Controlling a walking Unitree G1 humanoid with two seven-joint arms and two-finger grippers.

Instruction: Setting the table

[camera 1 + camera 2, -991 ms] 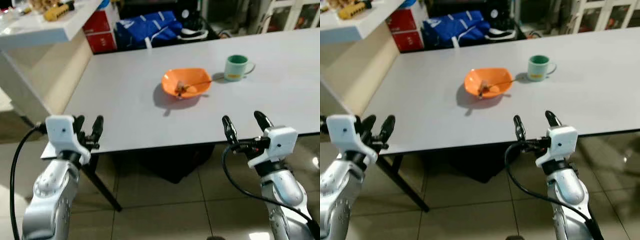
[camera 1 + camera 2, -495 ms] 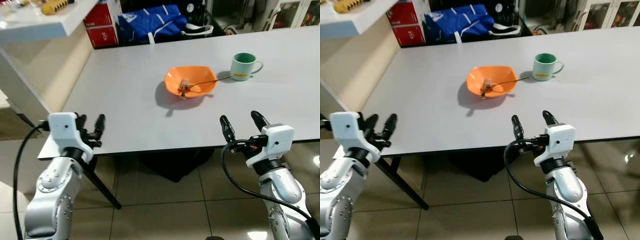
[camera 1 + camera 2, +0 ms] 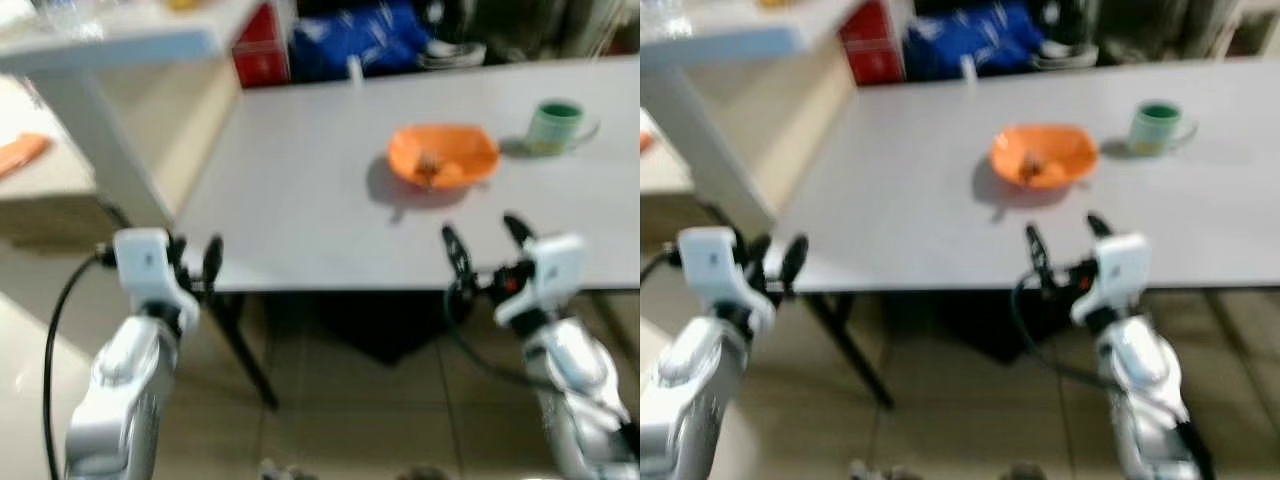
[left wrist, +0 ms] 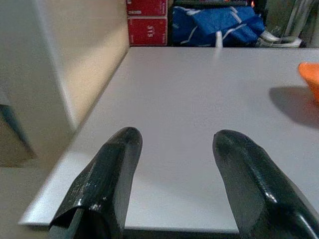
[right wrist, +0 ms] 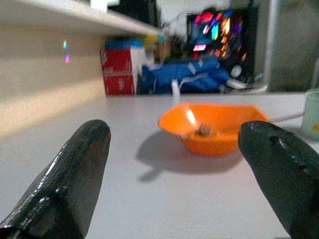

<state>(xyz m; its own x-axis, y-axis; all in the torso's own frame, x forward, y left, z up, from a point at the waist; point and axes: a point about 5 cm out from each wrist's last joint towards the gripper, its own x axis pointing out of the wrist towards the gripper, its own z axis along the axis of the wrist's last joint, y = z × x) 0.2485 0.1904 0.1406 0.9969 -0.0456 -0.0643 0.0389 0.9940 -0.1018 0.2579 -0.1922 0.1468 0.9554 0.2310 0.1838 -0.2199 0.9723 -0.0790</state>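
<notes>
Orange bowl [image 3: 442, 157]: we see it on the grey table [image 3: 300, 190], toward the far side, with a utensil lying in it; blur hides which kind.
Green mug [image 3: 555, 125]: it stands near the bowl, on the robot's right, apart from it.
Why they sit there: we judge that both wait in the middle of the table because no place is laid yet; the near edge in front of us is bare.
Left gripper [image 3: 195, 267]: it hangs at the near left corner of the table, fingers spread wide and holding nothing.
Right gripper [image 3: 487, 245]: it is raised just over the near edge, in line with the bowl, fingers wide apart and empty; in the right wrist view the bowl [image 5: 213, 126] sits between them, well ahead.
Why the arms are held so: we think this is a ready pose while the body moves, since the head views are blurred.
Writing: on the red boxes [image 4: 147, 20] beyond the table we read something like "315"; we are not sure.
Blue bag [image 3: 372, 35]: no label is readable.
</notes>
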